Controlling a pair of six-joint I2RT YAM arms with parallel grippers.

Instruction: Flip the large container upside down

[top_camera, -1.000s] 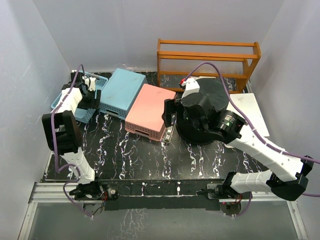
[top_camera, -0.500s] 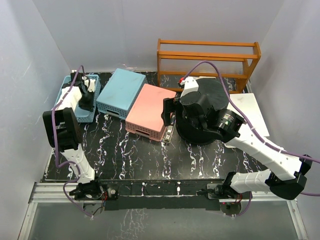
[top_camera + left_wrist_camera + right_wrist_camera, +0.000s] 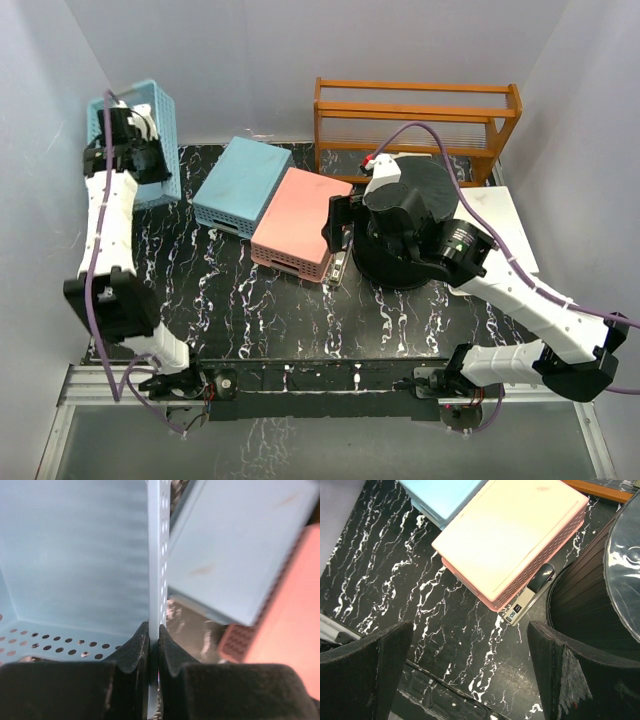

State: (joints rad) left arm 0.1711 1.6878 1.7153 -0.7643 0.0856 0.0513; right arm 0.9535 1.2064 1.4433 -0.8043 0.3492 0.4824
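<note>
On the marbled black tabletop (image 3: pixel 260 320) the large container (image 3: pixel 415 215) stands right of centre, flat base up, just beside the pink basket (image 3: pixel 300 215). My left claw (image 3: pixel 152 632) is pinched on the wall of a light blue basket (image 3: pixel 165 130), lifted and tilted at far left; my right claw (image 3: pixel 470 645) gapes wide, holding nothing, beside the container.

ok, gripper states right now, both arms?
Left gripper: closed on the wall of the light blue basket.
Right gripper: open, holding nothing.
</note>
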